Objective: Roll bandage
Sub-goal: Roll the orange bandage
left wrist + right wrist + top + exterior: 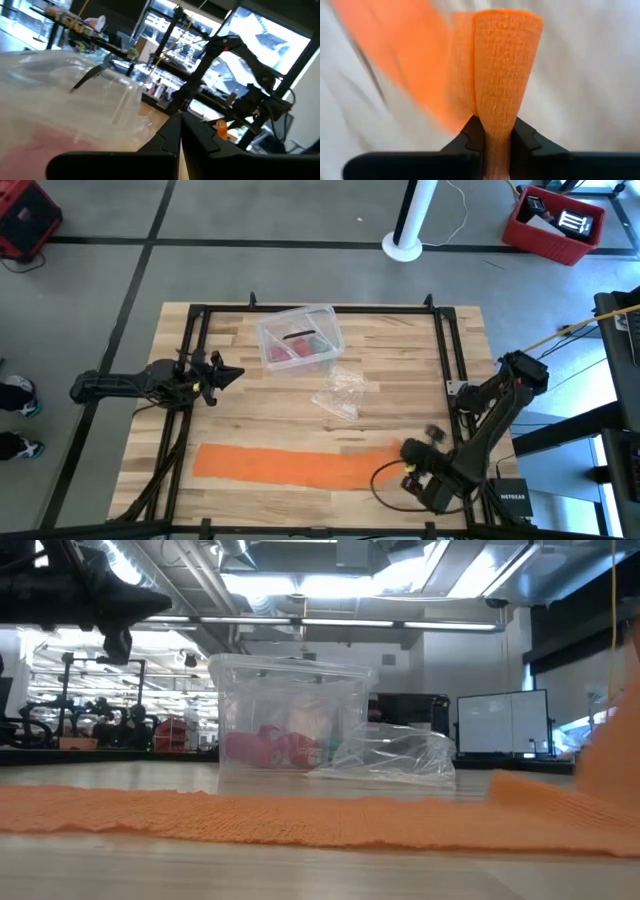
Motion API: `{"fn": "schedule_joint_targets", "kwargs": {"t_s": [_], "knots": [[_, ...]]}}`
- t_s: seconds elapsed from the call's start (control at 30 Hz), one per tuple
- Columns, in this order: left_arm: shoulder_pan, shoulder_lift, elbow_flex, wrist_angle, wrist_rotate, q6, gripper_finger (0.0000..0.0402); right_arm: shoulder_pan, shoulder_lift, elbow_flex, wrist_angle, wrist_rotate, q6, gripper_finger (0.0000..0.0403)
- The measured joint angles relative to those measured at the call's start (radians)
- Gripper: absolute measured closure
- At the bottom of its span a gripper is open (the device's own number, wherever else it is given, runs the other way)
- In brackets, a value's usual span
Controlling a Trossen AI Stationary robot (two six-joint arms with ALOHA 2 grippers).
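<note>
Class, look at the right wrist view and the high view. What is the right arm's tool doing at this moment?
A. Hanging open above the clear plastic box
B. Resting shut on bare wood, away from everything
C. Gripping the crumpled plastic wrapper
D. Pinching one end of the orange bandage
D: in the right wrist view the right tool has its fingers closed on a folded end of the orange bandage, at the strip's right end in the high view.

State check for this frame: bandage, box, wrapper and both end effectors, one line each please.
Bandage: mostly flat and unrolled along the table's near edge, right end lifted and pinched.
Box: upright, red and green contents inside; lid cannot be judged.
Wrapper: crumpled, loose on the table beside the box.
Right end effector: shut on the bandage end.
Left end effector: shut, empty, held above the table left of the box.
</note>
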Motion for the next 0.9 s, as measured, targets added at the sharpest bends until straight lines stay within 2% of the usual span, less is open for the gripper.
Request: {"fn": "schedule_joint_targets", "kwargs": {"t_s": [0.1,0.23,0.37,0.47,0.57,0.73,0.9], "knots": [[0.0,0.065,0.053,-0.015,0.036,0.014,0.0396,-0.066,-0.008,0.029,-0.006,0.237,-0.294,0.0358],[-0.006,0.222,0.167,-0.027,0.072,0.093,0.0396,-0.217,-0.01,0.033,-0.005,0.343,-0.607,0.0358],[-0.037,0.43,0.343,-0.085,0.084,0.213,0.0396,-0.343,-0.013,0.033,0.039,0.446,-0.901,0.0357],[-0.059,0.598,0.492,-0.157,0.082,0.289,0.0396,-0.428,-0.024,0.033,0.114,0.466,-1.109,0.0357],[-0.078,0.748,0.62,-0.165,0.08,0.348,0.0396,-0.489,-0.025,0.033,0.215,0.462,-1.236,0.0357],[-0.099,0.951,0.768,-0.159,0.08,0.438,0.0396,-0.522,-0.028,0.033,0.375,0.407,-1.294,0.0357],[-0.094,1.111,0.809,-0.081,0.08,0.421,0.0392,-0.52,-0.028,0.033,0.458,0.399,-1.337,0.0357]]}}
